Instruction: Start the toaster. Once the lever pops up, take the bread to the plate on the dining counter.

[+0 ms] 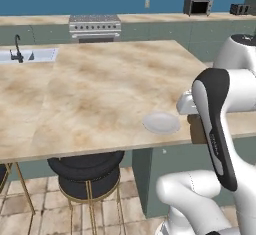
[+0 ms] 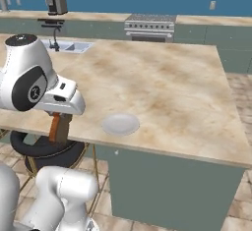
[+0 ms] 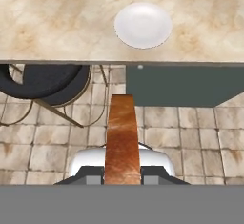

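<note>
The dining counter (image 1: 90,89) took up most of the middle of the left base view, a big beige marble-look slab with brown veining on a grey-green base, and the plate (image 1: 161,123) sat near its front edge, toward the lower right of that frame. Behind it ran the blue wall with a silver stove (image 1: 94,27) at top center, a sink with a dark faucet (image 1: 18,51) at the left edge, and a grey oven box (image 1: 198,6) at upper right. The toaster (image 1: 240,9) was way off in the top right corner, small and dark, too tiny to make out any lever. A black round stool (image 1: 86,171) with thin gold legs was tucked under the counter's lip over a tan tiled floor. In the hand view the gripper (image 3: 122,173) was clamped on the bread (image 3: 121,139), seen edge-on as an orange-brown strip, hanging over the floor tiles short of the counter edge, with the plate (image 3: 143,25) up top. In the left base view most of the slice was hidden behind the arm.
</note>
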Tool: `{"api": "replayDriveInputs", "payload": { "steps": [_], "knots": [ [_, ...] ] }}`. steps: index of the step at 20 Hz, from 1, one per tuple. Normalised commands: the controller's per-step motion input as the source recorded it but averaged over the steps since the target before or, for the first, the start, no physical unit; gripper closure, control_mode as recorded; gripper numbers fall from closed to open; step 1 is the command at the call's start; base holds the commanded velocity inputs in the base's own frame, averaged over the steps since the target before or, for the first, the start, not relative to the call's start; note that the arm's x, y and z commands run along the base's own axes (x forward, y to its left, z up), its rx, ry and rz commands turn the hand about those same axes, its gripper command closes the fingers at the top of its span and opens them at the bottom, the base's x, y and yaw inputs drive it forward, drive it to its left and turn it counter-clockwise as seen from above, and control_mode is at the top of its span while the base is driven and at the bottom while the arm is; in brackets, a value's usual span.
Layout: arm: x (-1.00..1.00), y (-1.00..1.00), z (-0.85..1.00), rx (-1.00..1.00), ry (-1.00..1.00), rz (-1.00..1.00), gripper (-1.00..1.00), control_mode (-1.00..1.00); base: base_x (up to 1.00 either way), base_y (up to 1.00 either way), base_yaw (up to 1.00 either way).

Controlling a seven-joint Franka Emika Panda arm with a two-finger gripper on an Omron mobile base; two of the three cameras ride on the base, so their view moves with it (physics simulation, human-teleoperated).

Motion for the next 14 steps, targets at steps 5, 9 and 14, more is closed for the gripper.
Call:
{"api": "replayDriveInputs", "payload": {
  "steps": [5,9,14],
  "knots": [
    [0.00,0.00,0.00,0.00,0.00,0.00,1.00,1.00,0.43,0.06,-0.23],
    [0.00,0.00,0.00,0.00,0.00,0.00,1.00,1.00,0.28,0.00,-0.15],
    [0.00,0.00,0.00,0.00,0.00,0.00,1.00,1.00,0.35,0.00,-0.08]
  ]
}}
